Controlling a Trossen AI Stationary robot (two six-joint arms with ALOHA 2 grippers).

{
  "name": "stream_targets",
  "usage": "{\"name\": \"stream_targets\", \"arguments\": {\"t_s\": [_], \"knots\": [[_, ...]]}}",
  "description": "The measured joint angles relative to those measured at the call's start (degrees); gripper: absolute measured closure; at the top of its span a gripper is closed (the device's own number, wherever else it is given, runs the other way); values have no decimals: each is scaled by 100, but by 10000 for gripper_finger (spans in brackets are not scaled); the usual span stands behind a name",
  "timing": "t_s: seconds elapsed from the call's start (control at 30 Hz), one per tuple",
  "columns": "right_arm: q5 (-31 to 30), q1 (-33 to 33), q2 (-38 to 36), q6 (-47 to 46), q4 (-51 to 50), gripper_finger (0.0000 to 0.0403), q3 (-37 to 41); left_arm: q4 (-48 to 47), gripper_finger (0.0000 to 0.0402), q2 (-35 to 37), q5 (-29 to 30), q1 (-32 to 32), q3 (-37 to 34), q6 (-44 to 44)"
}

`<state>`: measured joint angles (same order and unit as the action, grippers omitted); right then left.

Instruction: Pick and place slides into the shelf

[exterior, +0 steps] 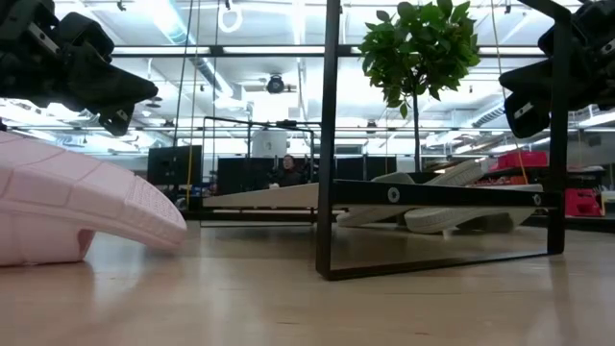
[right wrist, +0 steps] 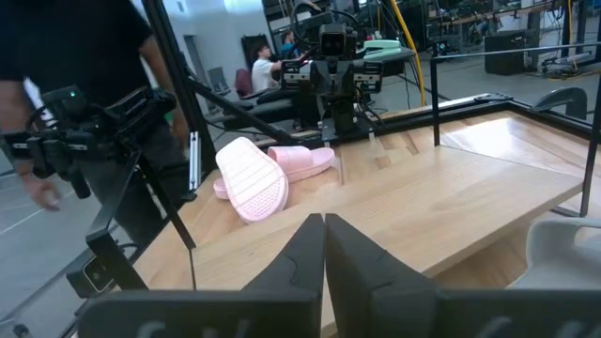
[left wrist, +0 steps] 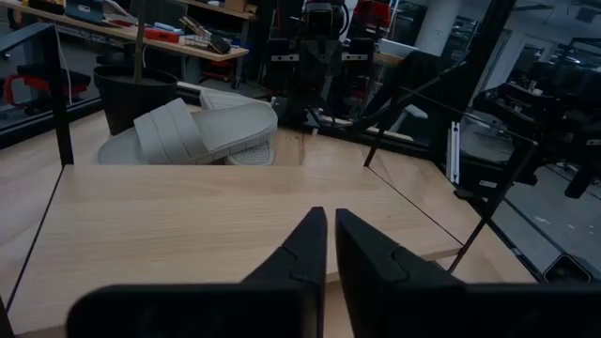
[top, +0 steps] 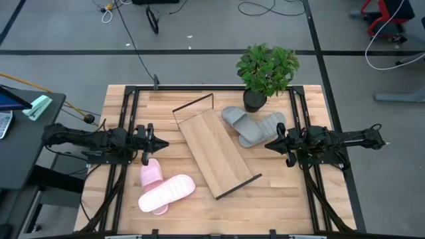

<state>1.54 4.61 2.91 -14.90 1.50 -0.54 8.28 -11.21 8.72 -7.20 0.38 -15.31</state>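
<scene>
The shelf [top: 216, 153], a light-wood board with black wire frames at both ends, lies aslant mid-table with nothing on it. Two grey slides [top: 252, 125] lie overlapping by its far right side, near a plant pot. Two pink slides [top: 165, 189] lie overlapping at the near left. My left gripper [top: 163, 143] hovers shut left of the shelf, just beyond the pink slides. My right gripper [top: 267, 145] hovers shut right of the shelf, beside the grey slides. Both are empty; in the wrist views, the left [left wrist: 329, 230] faces the grey slides [left wrist: 192, 131] and the right [right wrist: 324, 230] faces the pink ones [right wrist: 258, 178].
A potted green plant [top: 265, 70] stands at the table's far edge behind the grey slides. Black rails [top: 126, 119] run along the table's left and right sides. A person [right wrist: 56, 113] stands beyond the table's left side in the right wrist view.
</scene>
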Motion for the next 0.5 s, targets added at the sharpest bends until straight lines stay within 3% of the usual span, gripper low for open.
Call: {"name": "stream_targets", "arguments": {"t_s": [0.5], "knots": [[1, 1, 0, 0, 0, 385, 1, 1, 366, -1, 2, 2, 1, 0]]}}
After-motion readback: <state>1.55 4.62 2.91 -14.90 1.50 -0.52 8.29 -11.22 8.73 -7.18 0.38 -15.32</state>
